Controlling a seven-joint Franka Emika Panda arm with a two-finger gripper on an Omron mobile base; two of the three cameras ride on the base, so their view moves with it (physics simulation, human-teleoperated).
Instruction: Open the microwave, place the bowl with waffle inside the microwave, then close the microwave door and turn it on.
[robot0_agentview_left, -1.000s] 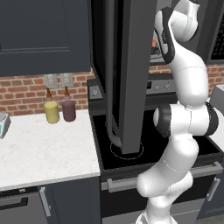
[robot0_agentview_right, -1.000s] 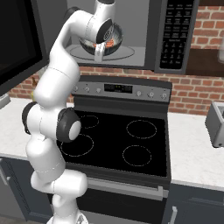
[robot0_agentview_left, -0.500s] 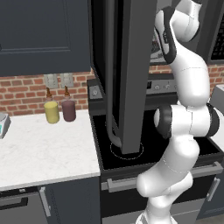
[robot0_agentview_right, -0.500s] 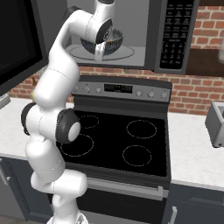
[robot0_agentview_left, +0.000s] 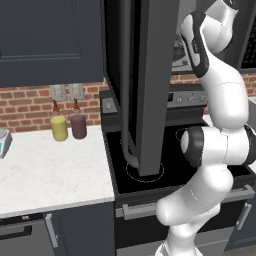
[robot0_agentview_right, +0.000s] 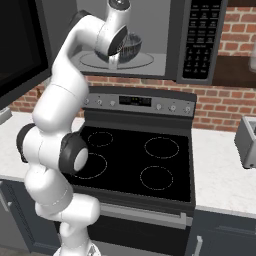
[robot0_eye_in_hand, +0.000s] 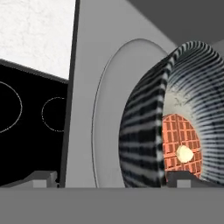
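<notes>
Claw (robot0_eye_in_hand: 111, 178) open, its tips straddling the bowl (robot0_eye_in_hand: 175, 118) rim.

Red brick wall (robot0_agentview_left: 27, 102) behind a white speckled desk (robot0_agentview_left: 50, 172); dark cabinets (robot0_agentview_left: 50, 40) above, dark drawers (robot0_agentview_left: 30, 235) below; black stove (robot0_agentview_right: 145, 160) with four ring burners set between desk sections; yellow jar (robot0_agentview_left: 59, 128) and maroon jar (robot0_agentview_left: 78, 126) stand side by side near the desk's back edge.

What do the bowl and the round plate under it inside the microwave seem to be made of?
The bowl looks like glazed ceramic or metal: dark and pale ribbed stripes with a slight sheen. The turntable plate looks like matte pale grey plastic or glass: smooth, uniform, no reflections.
</notes>
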